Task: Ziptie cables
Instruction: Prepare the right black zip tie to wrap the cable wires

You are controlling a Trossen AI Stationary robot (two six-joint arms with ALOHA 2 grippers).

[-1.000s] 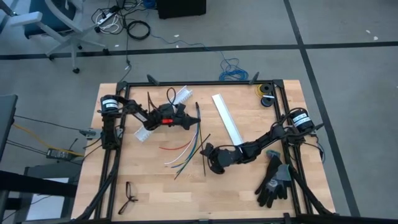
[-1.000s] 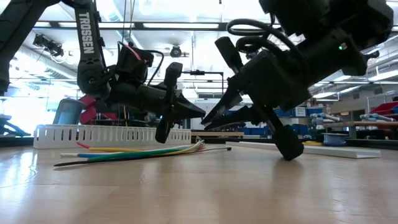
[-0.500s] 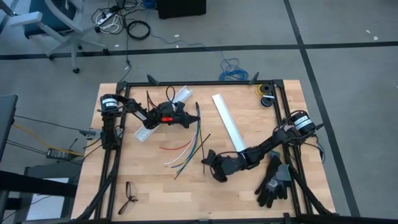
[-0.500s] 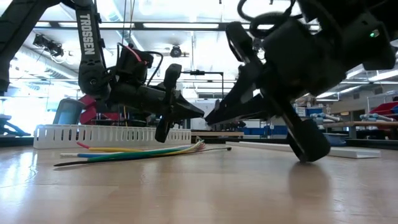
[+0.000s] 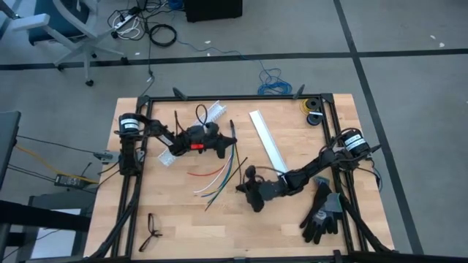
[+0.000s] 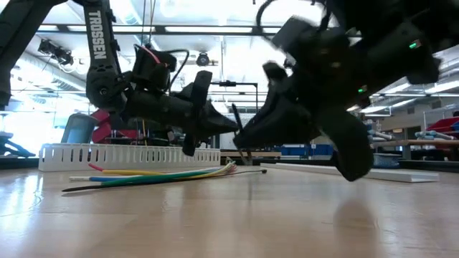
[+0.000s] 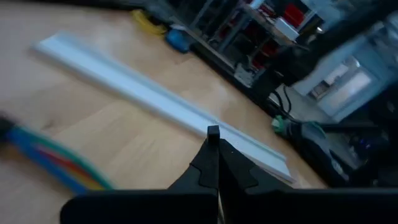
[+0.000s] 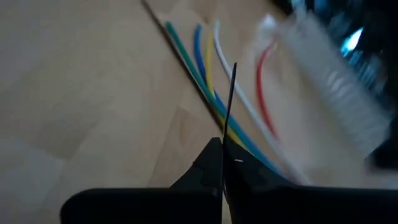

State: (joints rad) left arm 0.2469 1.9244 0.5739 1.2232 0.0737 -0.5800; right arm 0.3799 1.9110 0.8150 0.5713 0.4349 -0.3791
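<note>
Coloured cables (image 5: 216, 177) lie between both closed grippers, right gripper (image 5: 242, 188) pinching a thin black strip (image 8: 229, 99).

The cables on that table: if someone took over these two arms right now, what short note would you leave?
Left gripper: shut, held just above the end of the cables where they join, near the white slotted channel.
Right gripper: shut on a thin black strip, lifted off the table beside the loose cable ends.
Cables: lying fanned out on the wood, loose, nothing tied around them.
Done: one strip picked up.
Left: probably gather the cables, wrap the strip around them and pull it tight.
Also there: a flat white channel and black gloves.
</note>
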